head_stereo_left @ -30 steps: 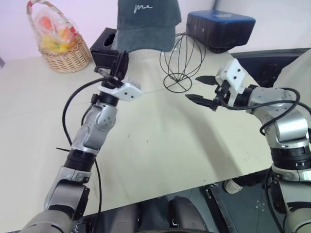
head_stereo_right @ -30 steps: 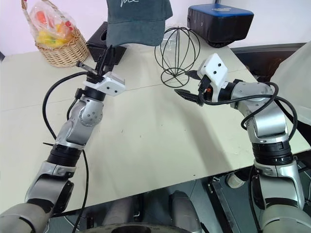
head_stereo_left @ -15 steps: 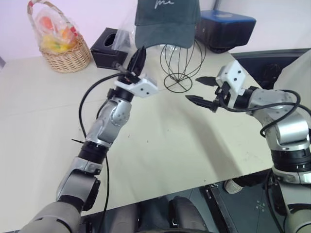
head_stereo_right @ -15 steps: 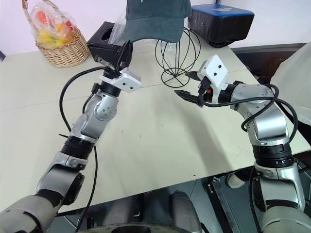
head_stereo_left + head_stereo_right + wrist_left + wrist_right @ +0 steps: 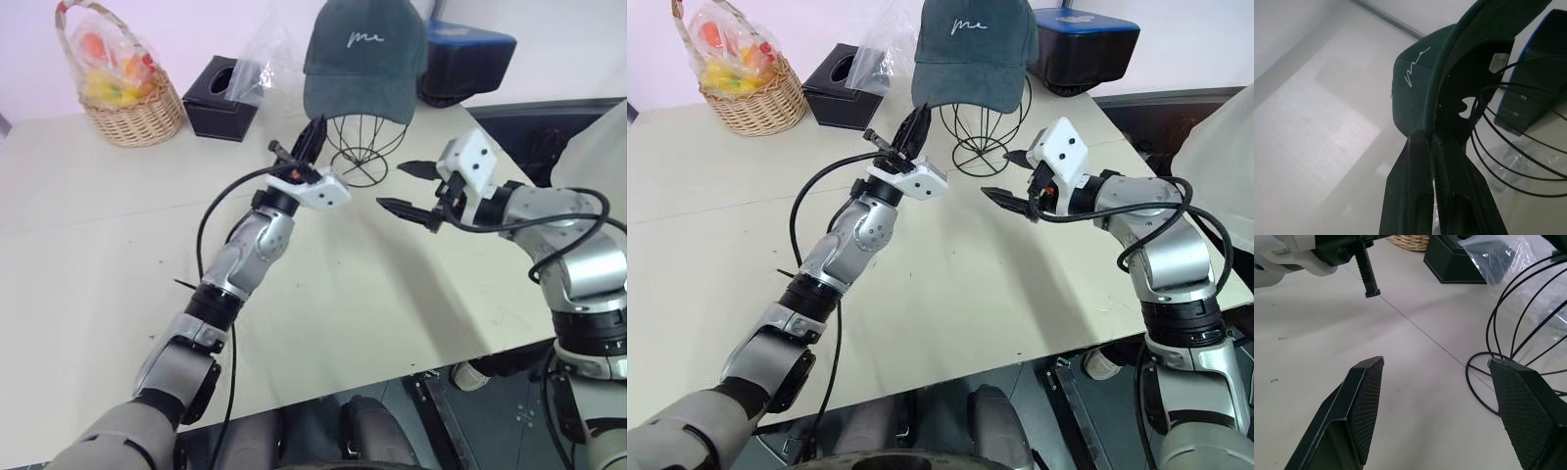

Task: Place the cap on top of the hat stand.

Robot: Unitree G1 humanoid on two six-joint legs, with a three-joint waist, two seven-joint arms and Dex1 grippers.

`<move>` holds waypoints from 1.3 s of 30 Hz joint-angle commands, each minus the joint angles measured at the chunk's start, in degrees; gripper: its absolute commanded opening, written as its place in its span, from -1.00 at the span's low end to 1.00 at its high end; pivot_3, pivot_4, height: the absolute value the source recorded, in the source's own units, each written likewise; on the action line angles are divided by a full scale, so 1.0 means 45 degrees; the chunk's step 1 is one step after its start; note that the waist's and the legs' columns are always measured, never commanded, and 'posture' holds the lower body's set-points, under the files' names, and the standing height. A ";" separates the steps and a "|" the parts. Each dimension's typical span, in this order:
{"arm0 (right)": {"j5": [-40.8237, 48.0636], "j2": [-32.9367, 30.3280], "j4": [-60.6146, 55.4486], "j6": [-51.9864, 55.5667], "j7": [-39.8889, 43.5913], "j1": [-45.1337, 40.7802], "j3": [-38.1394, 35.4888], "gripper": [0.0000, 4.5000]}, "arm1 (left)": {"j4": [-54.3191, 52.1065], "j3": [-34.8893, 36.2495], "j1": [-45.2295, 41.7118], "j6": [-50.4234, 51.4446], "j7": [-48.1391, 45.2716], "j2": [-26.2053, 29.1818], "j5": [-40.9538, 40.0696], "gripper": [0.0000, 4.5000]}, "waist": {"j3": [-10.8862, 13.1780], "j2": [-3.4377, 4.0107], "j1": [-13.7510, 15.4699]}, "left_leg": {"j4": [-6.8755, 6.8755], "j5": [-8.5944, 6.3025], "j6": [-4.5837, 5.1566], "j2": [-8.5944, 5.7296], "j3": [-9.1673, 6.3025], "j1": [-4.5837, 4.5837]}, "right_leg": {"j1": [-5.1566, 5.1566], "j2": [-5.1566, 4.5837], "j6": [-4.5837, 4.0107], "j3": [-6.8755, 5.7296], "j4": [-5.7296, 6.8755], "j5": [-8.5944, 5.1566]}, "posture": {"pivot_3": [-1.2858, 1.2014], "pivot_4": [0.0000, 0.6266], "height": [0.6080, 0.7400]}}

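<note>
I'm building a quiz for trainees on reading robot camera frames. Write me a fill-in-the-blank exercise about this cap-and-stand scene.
1. The left hand pinches the cap by its ____.
2. The cap sits over the top of the black wire ____.
3. The right hand has its fingers ____, holding nothing.
4. At the table's far left corner stands a wicker ____ of bagged fruit.

Missing words: brim; hat stand; open; basket
</note>
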 commanded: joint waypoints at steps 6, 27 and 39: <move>0.0362 -0.0243 -0.0763 0.0165 -0.0165 0.0068 -0.0574 0.55 | 0.0142 -0.0696 -0.0690 0.1056 0.0930 -0.0730 0.0967 -0.99 | 0.0000 0.0000 0.0177 | 0.0002 0.0000 0.0000 -0.0003 0.0001 0.0000 | -0.0003 0.0005 0.0001 0.0006 0.0003 0.0000 | 0.03 -0.52 1.00; 0.0551 -0.0355 -0.0955 0.0383 -0.0194 0.0258 -0.0528 0.55 | -0.0115 -0.1513 -0.0096 0.3037 0.1350 -0.2014 0.1628 -0.99 | 0.0001 -0.0002 0.0238 | 0.0007 0.0002 -0.0001 -0.0004 0.0001 0.0000 | -0.0003 0.0004 0.0001 0.0007 0.0007 0.0000 | 0.03 -0.52 1.00; 0.0626 -0.0416 -0.1081 0.0481 -0.0239 0.0354 -0.0570 0.55 | 0.0186 -0.2010 -0.0151 0.4144 0.1957 -0.2747 0.2005 -0.99 | 0.0002 -0.0003 0.0241 | 0.0008 0.0002 -0.0001 -0.0005 0.0002 0.0000 | 0.0000 0.0003 0.0001 0.0007 0.0007 0.0000 | 0.03 -0.52 1.00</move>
